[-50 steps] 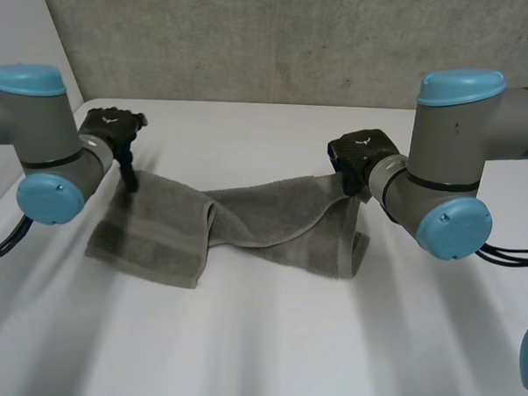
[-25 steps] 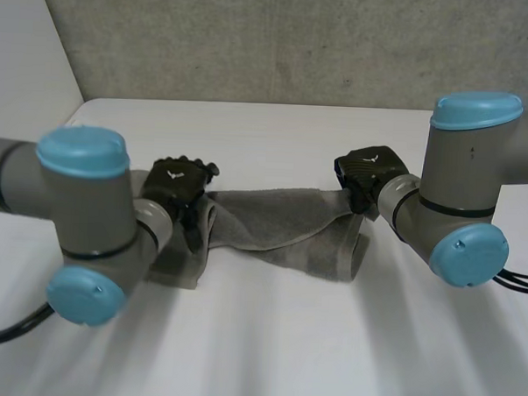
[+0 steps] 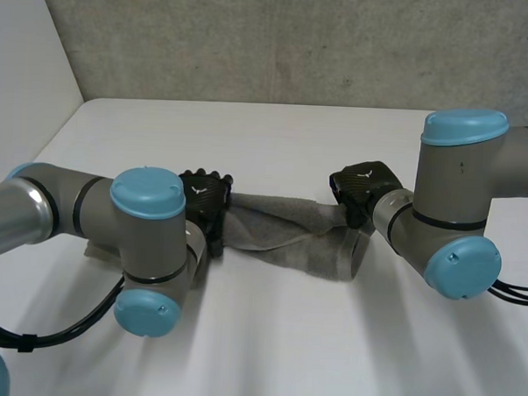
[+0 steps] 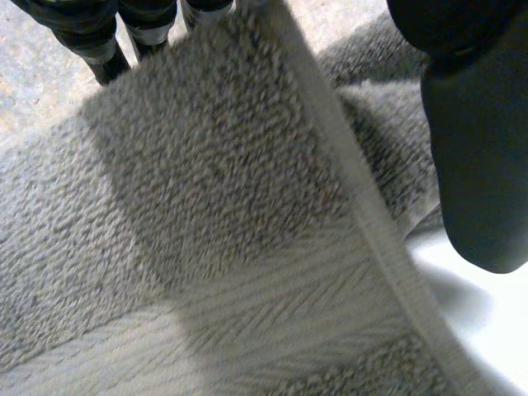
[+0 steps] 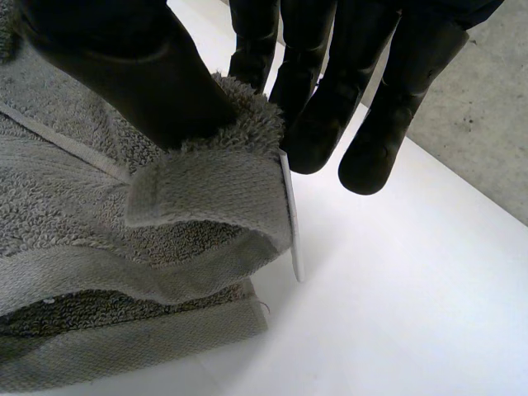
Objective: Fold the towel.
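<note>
The left hand (image 3: 206,198) is near the middle of the grey towel (image 3: 289,230) on the table (image 3: 267,338). The right hand (image 3: 359,185) clamps its 3 o'clock corner between thumb and fingers.

The towel (image 3: 289,234) lies on the desk (image 3: 284,339), the left robot hand (image 3: 204,195) near its middle, the right robot hand (image 3: 359,186) at its right corner.

no legible text or numbers; white tag (image 5: 291,223) on towel (image 5: 82,190), nothing readable
</note>
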Controlling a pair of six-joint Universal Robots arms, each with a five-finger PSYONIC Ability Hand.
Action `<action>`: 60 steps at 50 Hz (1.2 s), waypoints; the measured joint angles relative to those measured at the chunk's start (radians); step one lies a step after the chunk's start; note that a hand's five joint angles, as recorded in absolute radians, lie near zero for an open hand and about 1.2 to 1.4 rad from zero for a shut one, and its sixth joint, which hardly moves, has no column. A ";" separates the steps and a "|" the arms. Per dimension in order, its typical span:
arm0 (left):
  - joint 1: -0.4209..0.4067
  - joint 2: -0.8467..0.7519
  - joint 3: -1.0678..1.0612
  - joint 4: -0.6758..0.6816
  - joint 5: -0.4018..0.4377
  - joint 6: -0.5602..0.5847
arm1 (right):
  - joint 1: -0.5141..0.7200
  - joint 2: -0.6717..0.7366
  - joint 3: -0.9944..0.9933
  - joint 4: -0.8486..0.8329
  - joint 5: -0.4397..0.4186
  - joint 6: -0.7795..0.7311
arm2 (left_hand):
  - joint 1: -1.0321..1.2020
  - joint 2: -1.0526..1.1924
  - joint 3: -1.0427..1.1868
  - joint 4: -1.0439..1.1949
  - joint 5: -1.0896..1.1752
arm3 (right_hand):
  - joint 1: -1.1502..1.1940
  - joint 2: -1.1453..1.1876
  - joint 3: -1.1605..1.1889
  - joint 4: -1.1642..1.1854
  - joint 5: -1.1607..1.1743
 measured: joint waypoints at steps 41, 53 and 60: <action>0.222 0.110 -0.038 -0.019 0.050 0.133 | -0.029 -0.064 -0.022 -0.004 0.010 -0.011 | 1.144 1.181 1.256 1.247 1.176 | 0.000 0.000 0.000 0.000 0.000; 0.263 0.388 -0.007 -0.113 0.132 0.147 | -0.110 -0.316 -0.090 0.076 -0.009 -0.076 | 1.144 1.182 1.259 1.247 1.183 | 0.000 0.000 0.000 0.000 0.000; 0.288 0.509 0.055 -0.204 0.216 0.219 | -0.134 -0.388 -0.170 0.187 -0.019 -0.135 | 1.144 1.194 1.259 1.247 1.186 | 0.000 0.015 0.000 0.000 0.000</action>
